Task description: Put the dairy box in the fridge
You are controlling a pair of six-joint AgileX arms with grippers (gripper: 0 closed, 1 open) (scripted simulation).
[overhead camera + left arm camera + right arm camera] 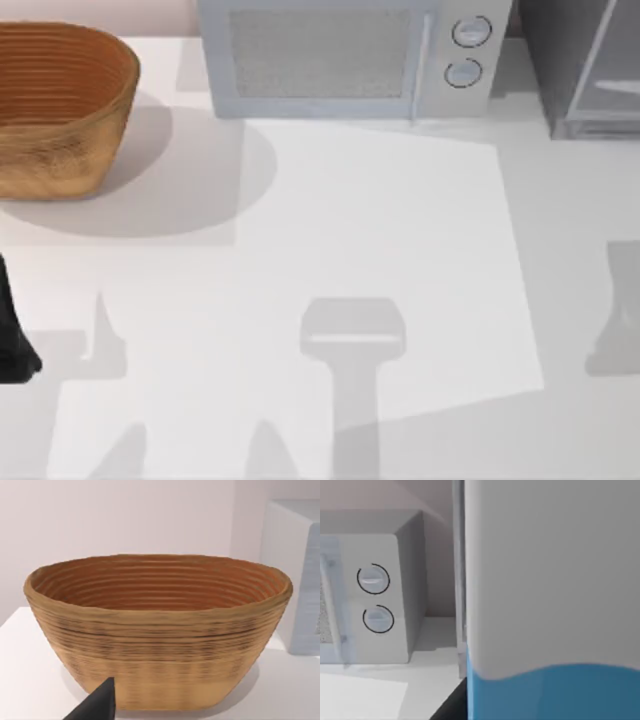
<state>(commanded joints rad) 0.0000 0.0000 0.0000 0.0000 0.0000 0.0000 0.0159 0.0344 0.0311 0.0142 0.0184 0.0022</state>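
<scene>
Dairy box (550,600) sits close against the right wrist camera, with the fridge (585,65) at the desk's (330,230) far right corner; right gripper's state can't be told. Middle desk open. Basket (60,110) far left, nothing inside. Left arm (12,340) parked at left edge.

- No words, brand names, numbers or signs can be read in any view.
- The microwave (345,55), at 12 o'clock on the worktop (380,250), has two round knobs ringed by plain arcs, with no figures or scale marks legible.
- The dairy box (555,605) shows a blank white upper part and a blue body with no lettering.
- The basket (157,630) bears no label.
</scene>
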